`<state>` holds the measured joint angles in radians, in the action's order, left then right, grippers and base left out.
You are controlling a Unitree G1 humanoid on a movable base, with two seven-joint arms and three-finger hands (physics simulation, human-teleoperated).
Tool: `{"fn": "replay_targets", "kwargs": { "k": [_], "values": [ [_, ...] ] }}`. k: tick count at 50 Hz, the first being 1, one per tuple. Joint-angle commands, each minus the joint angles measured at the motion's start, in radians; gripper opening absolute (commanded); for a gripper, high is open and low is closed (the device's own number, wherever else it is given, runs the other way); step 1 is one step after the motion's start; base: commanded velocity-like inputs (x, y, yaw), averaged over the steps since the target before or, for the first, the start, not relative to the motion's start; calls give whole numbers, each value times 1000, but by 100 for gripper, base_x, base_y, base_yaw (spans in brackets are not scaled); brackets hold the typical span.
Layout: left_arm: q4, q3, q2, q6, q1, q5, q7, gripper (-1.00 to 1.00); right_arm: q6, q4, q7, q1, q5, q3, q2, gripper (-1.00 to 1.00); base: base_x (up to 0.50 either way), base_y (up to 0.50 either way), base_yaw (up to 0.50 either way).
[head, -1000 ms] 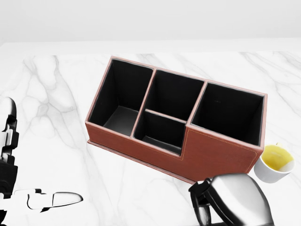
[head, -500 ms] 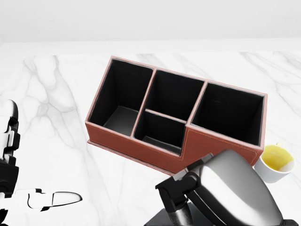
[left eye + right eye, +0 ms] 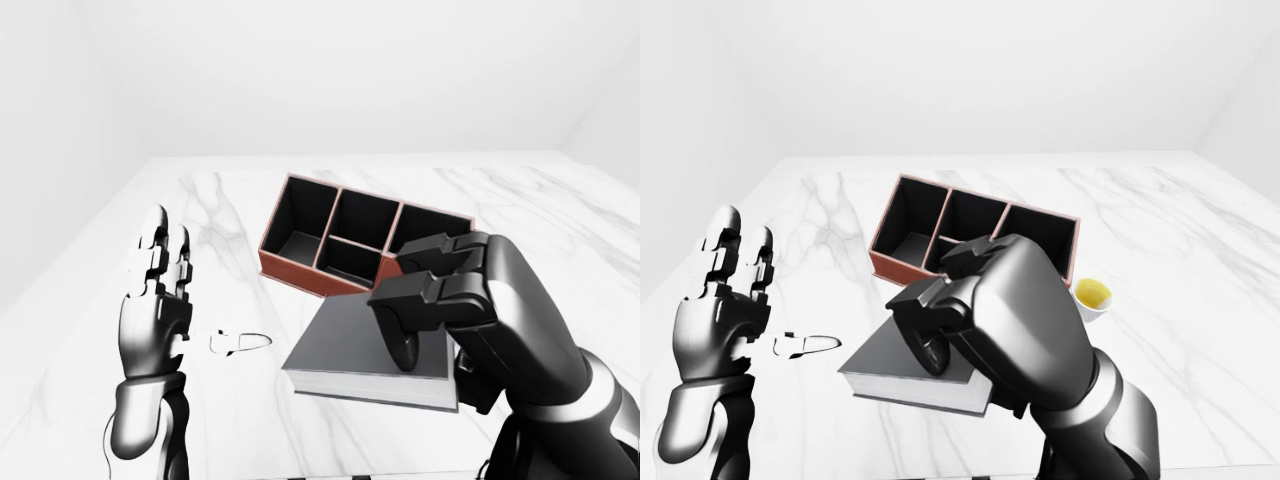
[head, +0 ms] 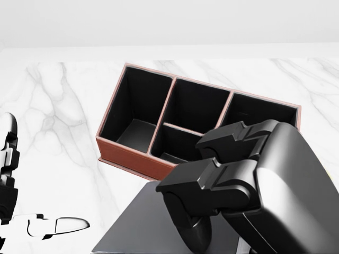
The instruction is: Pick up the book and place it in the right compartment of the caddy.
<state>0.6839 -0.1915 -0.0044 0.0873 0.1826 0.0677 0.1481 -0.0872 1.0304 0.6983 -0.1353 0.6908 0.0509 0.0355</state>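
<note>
1. We've got the book (image 3: 372, 350) pinched in the right robot hand (image 3: 432, 300), fingers over the top cover and thumb presumably under it. It rides flat, off the tabletop (image 3: 560, 230), low in the left-eye view and just short of the caddy (image 3: 330, 240).
2. Left robot hand (image 3: 155, 300) is spread, upright, holding nothing and well apart from the caddy. We leave it parked.
3. Target is the right compartment (image 3: 1040, 235), w/ tall walls, next to the small cup (image 3: 1091, 294) of yellow liquid.
4. To do it well, we'd tip the book on edge before descent. Flat, it prob won't fit that opening.
5. Line the lower edge up inside the walls, not on the rim, then lower slowly.
6. Watch the forearm swing near the cup; spill risk.
7. Release only once the book bottoms out.
</note>
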Motion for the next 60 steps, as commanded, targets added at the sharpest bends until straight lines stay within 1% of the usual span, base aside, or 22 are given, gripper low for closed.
{"fn": "replay_targets", "kwargs": {
  "k": [1, 3, 7, 10, 13, 16, 21, 37, 41, 50, 60],
  "values": [
    [-3, -7, -1, 0, 2, 4, 4, 100, 0, 17, 0, -130, -11, -14, 34, -100, 0, 0, 0],
    [-2, -8, -1, 0, 4, 5, 6, 100, 0, 17, 0, -165, 4, -19, 22, -100, 0, 0, 0],
    [-5, -9, -2, 0, 4, 6, 6, 100, 0, 17, 0, -220, 33, -8, -39, -100, 0, 0, 0],
    [-7, -9, -2, 0, 4, 7, 7, 100, 0, 17, 0, -259, 50, -4, -72, -100, 0, 0, 0],
    [-10, -9, -2, 0, 4, 8, 7, 100, 0, 4, 0, -306, 59, -11, -104, -100, 0, 0, 0],
    [-9, -10, -2, 0, 6, 10, 9, 100, 0, -23, 0, -343, 84, -37, -130, -100, 0, 0, 0],
    [-4, -13, -2, 0, 7, 11, 10, 100, 0, -47, 0, -361, 111, -52, -153, -100, 0, 0, 0],
    [-26, -16, 1, 0, 0, 13, 10, 100, 0, -87, -3, -476, 127, -87, -201, -100, 0, 0, 0],
    [-8, -16, 0, 0, 4, 14, 12, 100, 0, -122, -33, -522, 131, -106, -225, -100, 0, 0, 0],
    [5, -19, -2, 0, 6, 15, 15, 100, 0, -257, -109, -597, 140, -150, -303, -100, 0, 0, 0],
    [-4, -24, -2, 0, 8, 19, 18, 100, 0, -398, -146, -683, 148, -172, -369, -100, 0, 0, 0]
  ]
}}
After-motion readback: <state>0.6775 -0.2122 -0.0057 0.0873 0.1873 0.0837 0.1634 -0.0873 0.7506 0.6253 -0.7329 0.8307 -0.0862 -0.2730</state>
